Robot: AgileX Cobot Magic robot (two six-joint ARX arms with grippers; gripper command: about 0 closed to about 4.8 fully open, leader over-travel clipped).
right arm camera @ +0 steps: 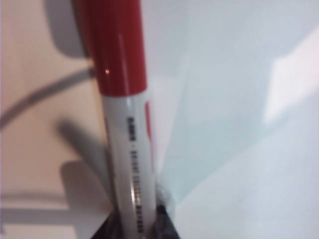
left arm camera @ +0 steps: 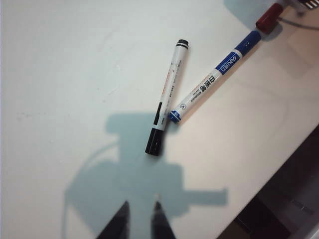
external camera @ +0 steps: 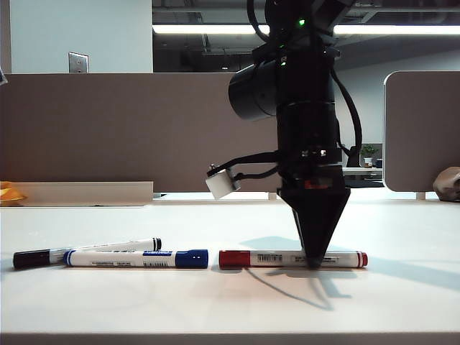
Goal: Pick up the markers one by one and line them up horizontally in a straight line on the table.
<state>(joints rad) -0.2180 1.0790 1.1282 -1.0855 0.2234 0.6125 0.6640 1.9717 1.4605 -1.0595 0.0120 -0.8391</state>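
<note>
Gleaming off-white table [external camera: 402, 302] (partitioned office)

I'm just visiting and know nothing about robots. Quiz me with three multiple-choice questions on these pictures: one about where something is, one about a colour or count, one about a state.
1. Where does the blue-capped marker lie in the exterior view?
A. right of the red one
B. between the black-capped marker and the red-capped marker
C. on the divider

2. How many markers are on the table?
A. two
B. three
C. four

3. What is the right end effector doing?
A. closed on the red-capped marker
B. hovering empty
C. gripping the blue-capped marker

Answers:
1 B: blue sits in the middle.
2 B: black, blue, red.
3 A: the right wrist view shows its fingers either side of the barrel.
</note>
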